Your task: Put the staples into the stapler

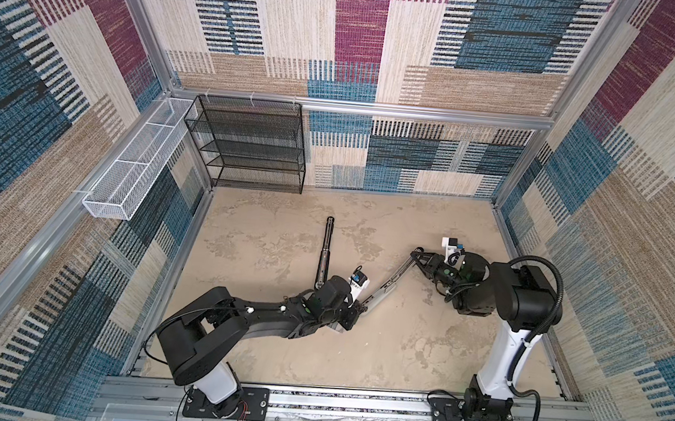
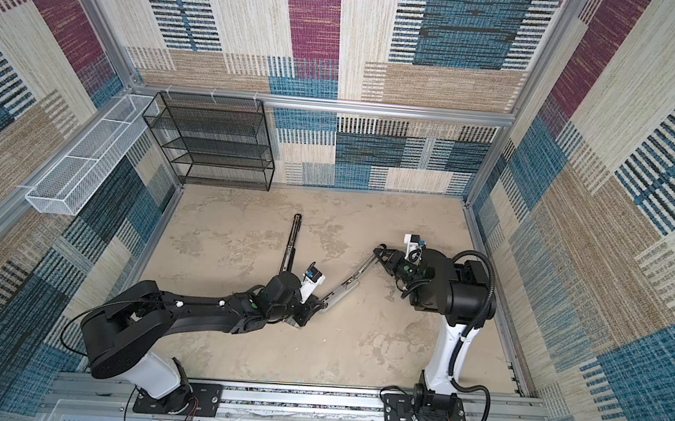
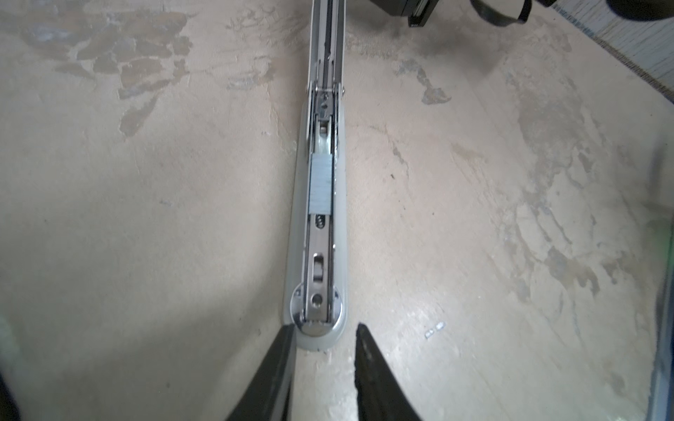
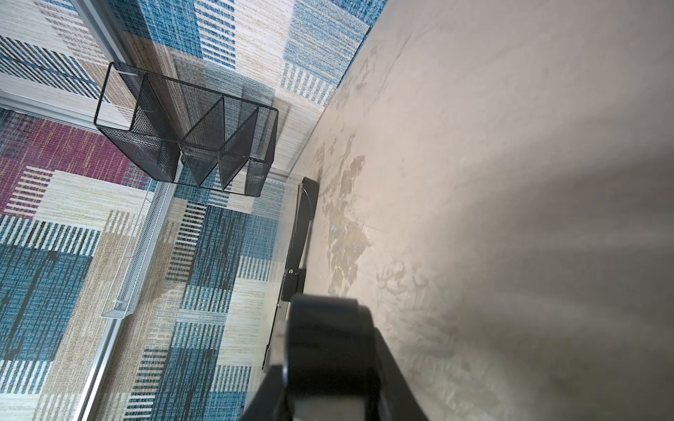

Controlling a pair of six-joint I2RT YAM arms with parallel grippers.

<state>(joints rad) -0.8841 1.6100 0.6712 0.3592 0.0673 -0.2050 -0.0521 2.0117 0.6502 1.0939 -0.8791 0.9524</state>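
A grey stapler (image 3: 321, 255) lies opened flat on the table, its magazine channel facing up. A short grey strip of staples (image 3: 321, 184) sits in that channel. My left gripper (image 3: 324, 328) is open at the stapler's front end (image 1: 378, 294), one fingertip (image 3: 288, 333) against the base's edge, the other apart. The stapler's top arm (image 1: 404, 267) rises from the hinge to my right gripper (image 1: 419, 253), which is shut on its black rounded end (image 4: 328, 328). Both top views show this, with the left gripper (image 2: 321, 304) and right gripper (image 2: 380, 249) at opposite ends.
A long black bar-like tool (image 1: 326, 252) lies on the table behind my left arm. A black mesh rack (image 1: 249, 145) and a white mesh basket (image 1: 135, 164) stand at the back left. A tiny staple fragment (image 3: 436, 330) lies beside my left gripper.
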